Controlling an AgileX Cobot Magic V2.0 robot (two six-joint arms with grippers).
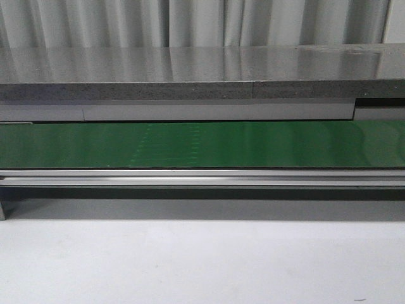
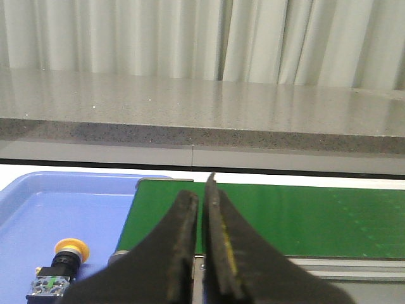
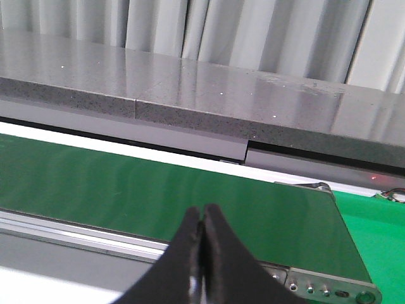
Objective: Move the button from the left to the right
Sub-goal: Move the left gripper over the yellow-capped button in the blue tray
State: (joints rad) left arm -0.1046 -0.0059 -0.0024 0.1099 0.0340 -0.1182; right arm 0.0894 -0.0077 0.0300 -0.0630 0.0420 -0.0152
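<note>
while the button [image 2: 63,269] lies on its side in the blue tray [image 2: 38,209], just off the near end of the green conveyor belt [image 2: 304,218], nothing has yet been picked up, so the task looks to be at its very start. the left gripper [image 2: 201,253] hangs above the belt's end beside the tray, its fingers pressed almost together with only a thin slit between them, grasping nothing. the right gripper [image 3: 202,253] sits over the belt's other end, clenched tight and empty too. the front view shows only the belt, with no arm over it. the next move likely calls for the left gripper to spread its fingers, swing toward the tray, and descend over the yellow cap.
</note>
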